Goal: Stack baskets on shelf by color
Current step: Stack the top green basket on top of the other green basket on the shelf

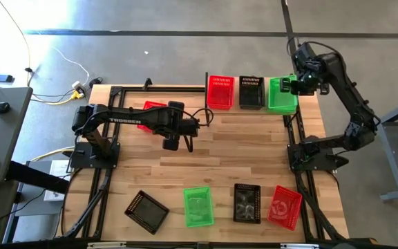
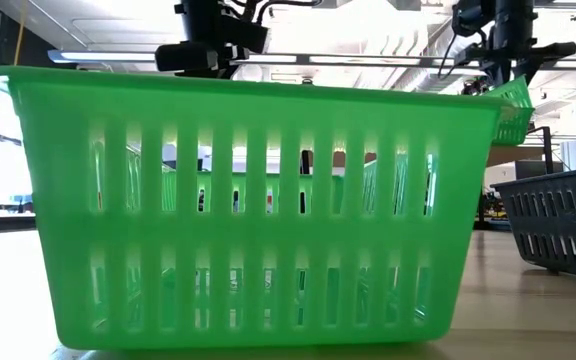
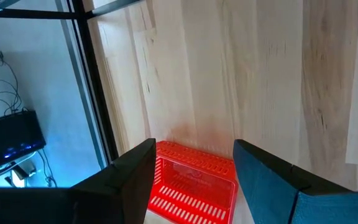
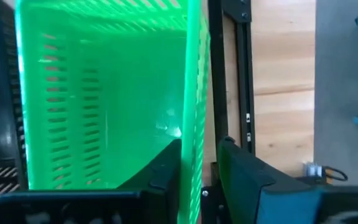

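On the shelf (image 1: 236, 105) at the table's far side stand a red basket (image 1: 220, 92) and a black basket (image 1: 251, 92). My right gripper (image 1: 298, 85) is closing on a green basket (image 1: 280, 95) at the shelf's right end. This basket shows tilted in the low view (image 2: 513, 105). My left gripper (image 1: 179, 143) is open and empty above the middle of the table. Another red basket (image 1: 153, 108) lies on the tabletop, partly under the left arm. It also shows beyond the open fingers in the left wrist view (image 3: 194, 183). My right gripper is about to grip the green basket by its right-hand side wall, at the rim (image 4: 194, 134). One finger (image 4: 160, 171) is inside the basket and one (image 4: 247, 174) is outside. The fingers come from above. Whether the basket's bottom rests on the shelf, I cannot tell.
Along the table's near edge lie a black basket (image 1: 146, 209), a green basket (image 1: 198, 206), a second black basket (image 1: 247, 203) and a red basket (image 1: 285, 206). The green one fills the low view (image 2: 248, 210). Black frame rails (image 1: 297, 149) run along both table sides.
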